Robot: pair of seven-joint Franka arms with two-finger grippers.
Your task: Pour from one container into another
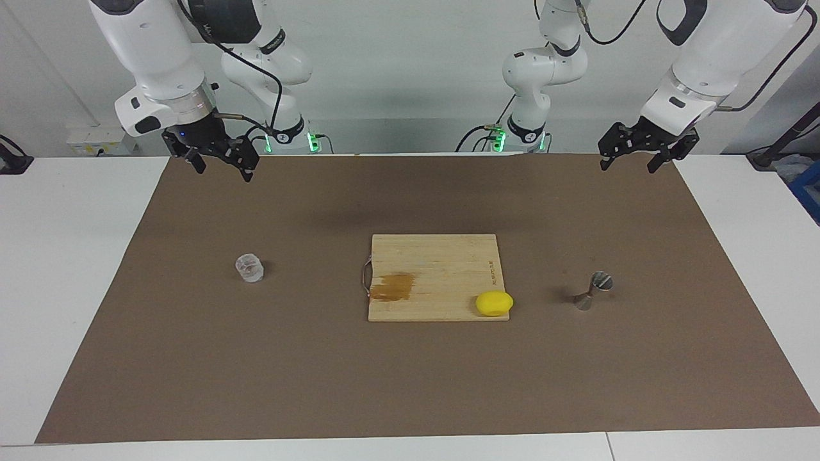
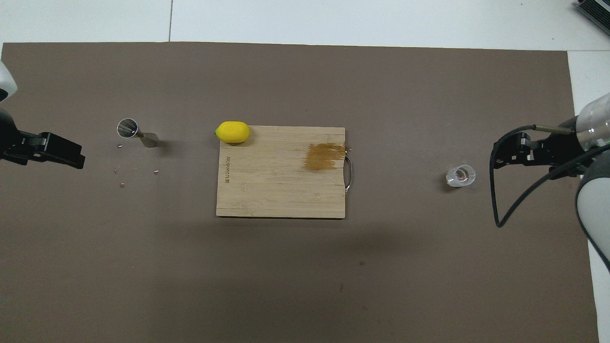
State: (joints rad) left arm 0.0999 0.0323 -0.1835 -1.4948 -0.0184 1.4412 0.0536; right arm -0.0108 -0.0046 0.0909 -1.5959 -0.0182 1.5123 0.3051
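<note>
From the facing camera I see a pale bamboo cutting board with a brown stain and a wire handle lying mid-table on a brown paper mat. A smooth yellow lemon sits on the board's corner farthest from the robots, toward the left arm's end. The small clear faceted glass cup stands upright on the mat, well apart from the board toward the right arm's end. The small silver steel hourglass jigger stands on the mat, well apart from the board toward the left arm's end. Both arms wait raised at the robots' edge of the mat: the right gripper hangs empty with its fingers spread wide, well apart from the board, and the left gripper hangs likewise, fingers wide and holding nothing.

From the overhead camera I see the board centred, the lemon overlapping its farthest corner. The jigger, open mouth showing, stands off the board toward the left arm's end, with a few small specks on the mat near it. The cup stands off the board's handle end. The left gripper and right gripper show at the frame's edges, over the mat, each well clear of the board.
</note>
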